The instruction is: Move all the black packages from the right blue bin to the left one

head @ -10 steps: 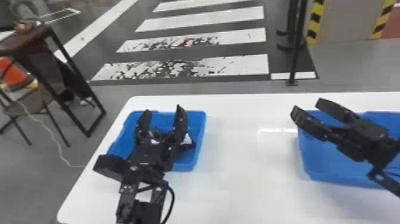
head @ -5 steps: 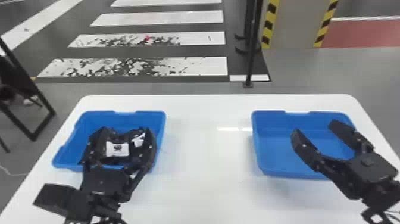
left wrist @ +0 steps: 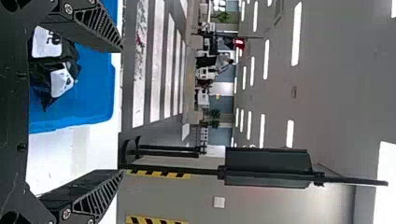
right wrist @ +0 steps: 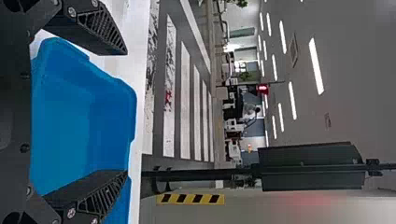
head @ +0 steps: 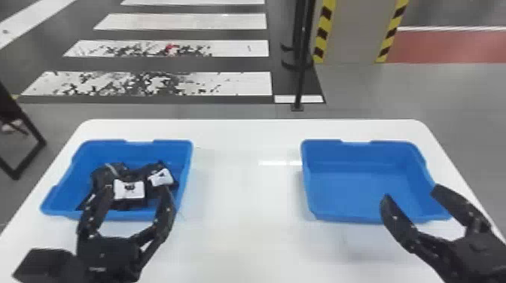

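- Several black packages lie in the left blue bin on a white bench.
- Left tool, fingers apart, near them.
- Right tool, also open, near the right blue bin.

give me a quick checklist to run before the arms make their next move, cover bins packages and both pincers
1. Right blue bin emptied of packages: ok, its visible floor is bare.
2. Black packages inside the left blue bin: ok, bunched together there.
3. Exact package count: cannot tell, they overlap.
4. Left pincer open with nothing gripped: ok.
5. Right pincer open with nothing gripped: ok.
6. Left pincer clear of the left bin's near rim: ok, it overlaps that rim in the head view but is well above it.
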Controlling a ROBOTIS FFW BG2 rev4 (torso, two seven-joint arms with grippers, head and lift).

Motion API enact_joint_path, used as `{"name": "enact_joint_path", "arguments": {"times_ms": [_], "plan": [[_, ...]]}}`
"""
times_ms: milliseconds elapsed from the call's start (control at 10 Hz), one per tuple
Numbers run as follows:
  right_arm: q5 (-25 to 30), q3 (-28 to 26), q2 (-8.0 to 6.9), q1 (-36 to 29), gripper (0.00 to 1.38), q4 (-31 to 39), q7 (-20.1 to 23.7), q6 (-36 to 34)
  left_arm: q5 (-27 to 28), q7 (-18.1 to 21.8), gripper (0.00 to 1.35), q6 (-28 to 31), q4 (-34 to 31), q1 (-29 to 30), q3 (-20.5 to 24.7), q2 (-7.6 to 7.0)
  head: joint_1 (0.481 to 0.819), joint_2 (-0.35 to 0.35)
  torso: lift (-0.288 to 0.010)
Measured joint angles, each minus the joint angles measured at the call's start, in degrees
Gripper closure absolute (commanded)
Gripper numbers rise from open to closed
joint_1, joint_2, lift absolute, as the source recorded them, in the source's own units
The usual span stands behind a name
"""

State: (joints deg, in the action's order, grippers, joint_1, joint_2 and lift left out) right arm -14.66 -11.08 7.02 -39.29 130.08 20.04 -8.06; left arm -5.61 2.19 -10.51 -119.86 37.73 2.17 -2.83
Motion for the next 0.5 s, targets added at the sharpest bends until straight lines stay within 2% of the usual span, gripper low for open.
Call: {"name": "enact_joint_path", "arguments": {"times_ms": [500], "plan": [[-0.18,-0.02,-0.08,-0.08,0.13,-0.21,0.00,-0.09,-0.44,-0.62,0.12,-1.82,-0.31,0.09,-0.36,0.02,0.695,0.003,-0.140]]}}
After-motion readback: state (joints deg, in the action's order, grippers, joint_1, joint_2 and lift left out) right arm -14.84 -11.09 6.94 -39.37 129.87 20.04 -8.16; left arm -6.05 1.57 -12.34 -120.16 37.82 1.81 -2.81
